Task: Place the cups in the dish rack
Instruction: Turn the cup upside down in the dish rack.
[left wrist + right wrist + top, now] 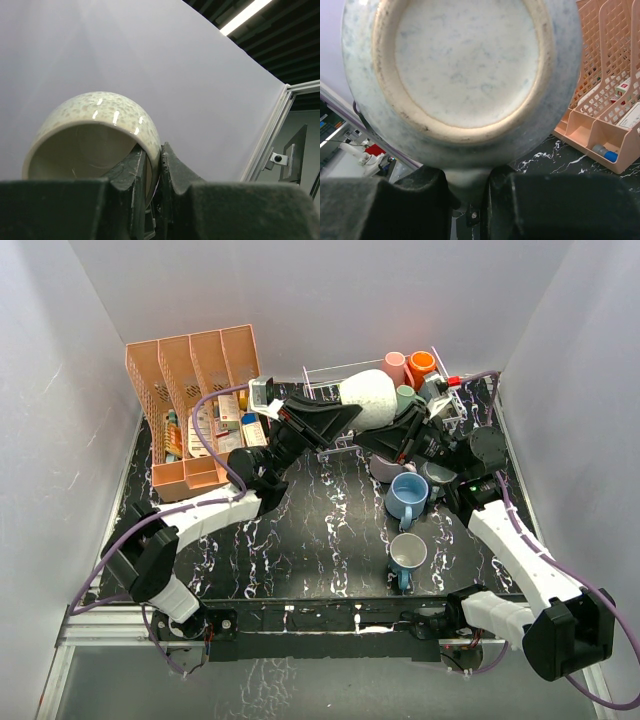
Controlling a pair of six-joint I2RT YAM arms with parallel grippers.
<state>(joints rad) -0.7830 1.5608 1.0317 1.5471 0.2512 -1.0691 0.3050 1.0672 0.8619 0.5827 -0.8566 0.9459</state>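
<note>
Currently left end effector [154, 156] is pinching the wall of the cream speckled mug [375, 398] at the rim, one finger inside and one outside, narrow gap. Mug is hanging on its side in the air over the front edge of the dish rack [320, 371], mouth facing the left arm.

Right end effector [470, 187] is sitting narrow too. In its wrist view the fingers are pressing either side of a pale stub under the mug's unglazed base, likely the handle, so both arms are gripping the same mug.

Pink mug [395, 365] and orange mug [421, 364] are standing in the far right corner of the rack, with a green mug [405, 397] just in front of them.

Light blue mug [407, 495] and a white mug [407, 554] are sitting upright on the black marbled tabletop [330, 530], near the right arm. Grey mug [384, 469] is standing beside the blue one.

Salmon slotted organizer [190, 390] is standing at the far left, well apart from the rack.
</note>
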